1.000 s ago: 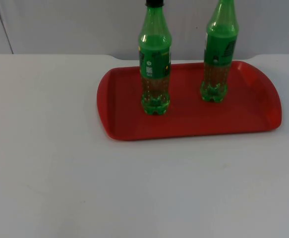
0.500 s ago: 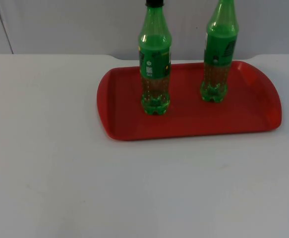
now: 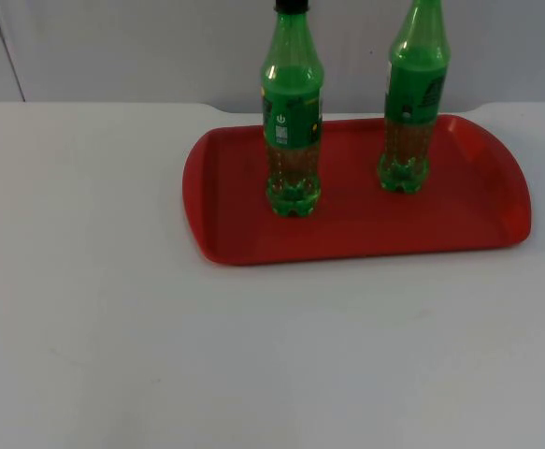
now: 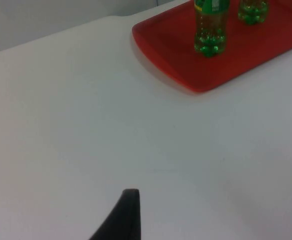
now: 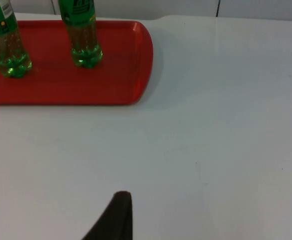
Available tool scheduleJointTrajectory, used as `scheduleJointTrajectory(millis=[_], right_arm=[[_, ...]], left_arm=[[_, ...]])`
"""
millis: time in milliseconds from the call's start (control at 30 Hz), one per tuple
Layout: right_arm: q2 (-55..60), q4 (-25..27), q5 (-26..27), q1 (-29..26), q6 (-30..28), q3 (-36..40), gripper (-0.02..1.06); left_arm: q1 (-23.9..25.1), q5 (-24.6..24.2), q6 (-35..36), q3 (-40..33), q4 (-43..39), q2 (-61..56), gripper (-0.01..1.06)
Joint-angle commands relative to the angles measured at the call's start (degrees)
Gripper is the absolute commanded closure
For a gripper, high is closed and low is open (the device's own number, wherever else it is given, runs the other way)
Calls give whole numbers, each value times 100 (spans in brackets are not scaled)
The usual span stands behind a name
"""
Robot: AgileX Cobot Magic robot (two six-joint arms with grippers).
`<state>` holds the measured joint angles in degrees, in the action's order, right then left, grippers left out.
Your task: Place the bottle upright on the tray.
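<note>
Left gripper [image 4: 128,212]: over the bare table, well apart from the tray; finger state cannot be told.
Right gripper [image 5: 118,215]: the same, waiting.
Bottles: left bottle [image 3: 293,117] and right bottle [image 3: 412,103] stand upright on the red tray [image 3: 347,234].
Progress: task looks finished.

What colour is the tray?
Red, clearest in the top view: tray.

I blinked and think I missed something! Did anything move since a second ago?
No, nothing visibly moved. Both green bottles, one with a black cap and one further right, stand upright on the red tray exactly as before. Nothing was grabbed or let go.
</note>
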<state>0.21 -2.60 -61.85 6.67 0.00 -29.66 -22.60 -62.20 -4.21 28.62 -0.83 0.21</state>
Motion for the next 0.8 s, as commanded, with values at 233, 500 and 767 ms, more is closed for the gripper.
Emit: scheduleJointTrajectory(millis=[233, 500, 767], right_arm=[[-21, 18, 5, -30, -78, 12, -1], [-21, 18, 5, -30, -78, 12, -1], [-21, 18, 5, -30, -78, 12, -1]], left_arm=[[442, 71, 3, -30, 26, -21, 1], [1222, 71, 3, -30, 26, -21, 1], [1896, 71, 3, -30, 26, -21, 1]])
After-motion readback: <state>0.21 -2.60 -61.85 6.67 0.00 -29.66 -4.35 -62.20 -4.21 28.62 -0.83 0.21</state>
